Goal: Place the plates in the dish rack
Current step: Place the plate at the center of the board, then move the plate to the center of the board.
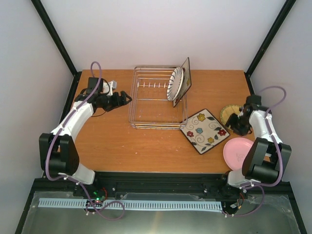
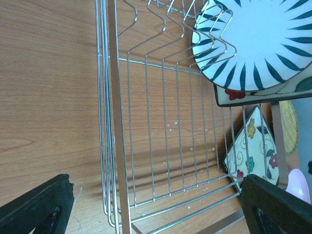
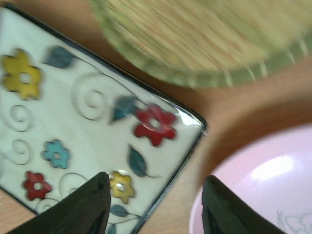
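The silver wire dish rack (image 1: pixel 146 114) sits at the table's middle back. The striped plate (image 1: pixel 174 84) stands on edge at the rack's right end, with a dark-rimmed square plate (image 1: pixel 185 75) upright behind it. The floral square plate (image 1: pixel 204 130) lies flat to the right of the rack. The tan woven plate (image 1: pixel 226 112) and the pink plate (image 1: pixel 238 152) lie further right. My left gripper (image 1: pixel 127 99) is open and empty beside the rack's left side (image 2: pixel 109 146). My right gripper (image 1: pixel 233 123) is open and empty, low over the floral plate's corner (image 3: pixel 161 122), next to the pink plate (image 3: pixel 263 180) and the woven plate (image 3: pixel 195 39).
The table's side edges and black frame posts (image 1: pixel 58 39) bound the space. A small white camera mount sits on my left wrist. The left wrist view shows the striped plate (image 2: pixel 253 44) and the floral plate (image 2: pixel 253 146) through the rack wires.
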`<state>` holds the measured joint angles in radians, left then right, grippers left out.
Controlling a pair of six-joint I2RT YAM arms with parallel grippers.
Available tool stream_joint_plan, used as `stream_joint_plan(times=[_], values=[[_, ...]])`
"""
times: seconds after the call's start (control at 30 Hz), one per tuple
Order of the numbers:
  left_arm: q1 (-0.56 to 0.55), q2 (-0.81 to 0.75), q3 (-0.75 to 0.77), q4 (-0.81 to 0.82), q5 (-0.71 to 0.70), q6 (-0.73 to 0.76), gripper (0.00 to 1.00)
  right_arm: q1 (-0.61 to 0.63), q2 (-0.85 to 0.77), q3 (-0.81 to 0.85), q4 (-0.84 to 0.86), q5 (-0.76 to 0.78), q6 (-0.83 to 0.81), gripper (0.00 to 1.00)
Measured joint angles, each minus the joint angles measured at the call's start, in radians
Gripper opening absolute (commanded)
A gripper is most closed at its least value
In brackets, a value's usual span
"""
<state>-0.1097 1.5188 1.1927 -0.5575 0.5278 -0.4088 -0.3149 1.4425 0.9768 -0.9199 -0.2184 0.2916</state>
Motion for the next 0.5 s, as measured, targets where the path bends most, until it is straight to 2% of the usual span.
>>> stream_joint_plan(times=[0.17, 0.3, 0.5], values=[[0.000, -0.088, -0.064, 0.009, 0.000, 0.000, 0.98, 0.105, 0.072, 0.194, -0.006, -0.037, -0.044, 0.57], [0.000, -0.160, -0.121, 0.009, 0.000, 0.000, 0.98, 0.187, 0.196, 0.337, -0.012, -0.046, -0.040, 0.57], [0.000, -0.179, -0.143, 0.006, -0.005, 0.000, 0.98, 0.296, 0.395, 0.521, -0.027, 0.027, -0.049, 0.61]])
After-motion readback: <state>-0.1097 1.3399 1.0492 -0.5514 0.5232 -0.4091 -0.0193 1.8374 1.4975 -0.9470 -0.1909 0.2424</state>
